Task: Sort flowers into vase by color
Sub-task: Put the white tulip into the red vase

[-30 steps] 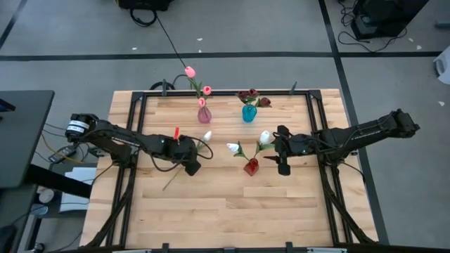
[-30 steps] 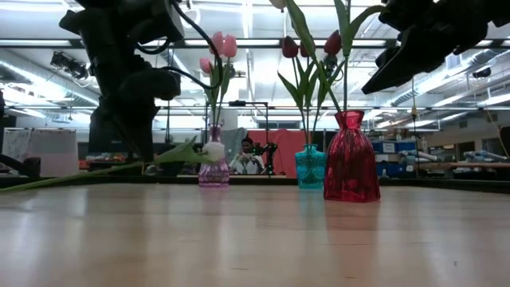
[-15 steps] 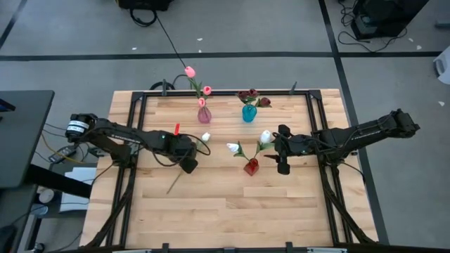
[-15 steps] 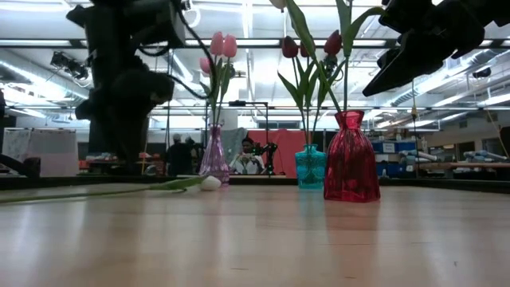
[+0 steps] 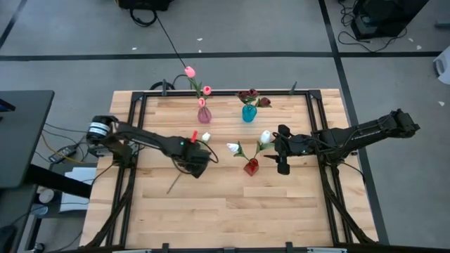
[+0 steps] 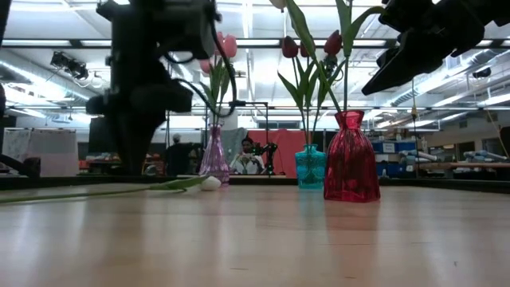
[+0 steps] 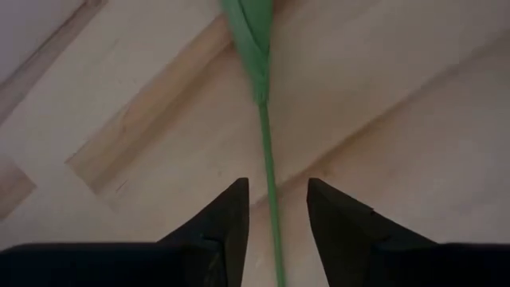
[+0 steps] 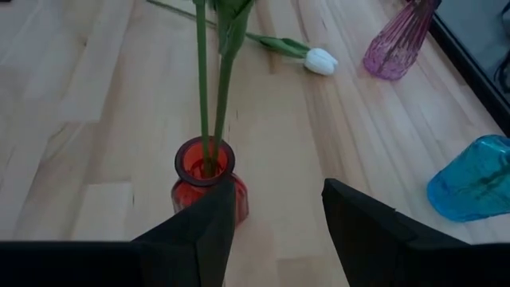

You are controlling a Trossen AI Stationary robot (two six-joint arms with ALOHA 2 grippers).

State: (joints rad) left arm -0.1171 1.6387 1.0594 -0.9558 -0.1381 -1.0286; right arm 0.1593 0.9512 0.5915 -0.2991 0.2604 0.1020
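Pale wooden worktop (image 5: 232,204) on a black frame, workshop behind. My left pincer (image 7: 275,209) hovers near centre, fingers parted astride the green stem of a loose white tulip (image 6: 210,182) lying flat, not pinching it. At three o'clock my right pincer (image 8: 275,209) waits open just beside the red vase (image 5: 251,166), which holds two white tulips. Toward twelve stand the pink vase (image 5: 204,114) with pink tulips and the blue vase (image 5: 249,112) with dark red ones.
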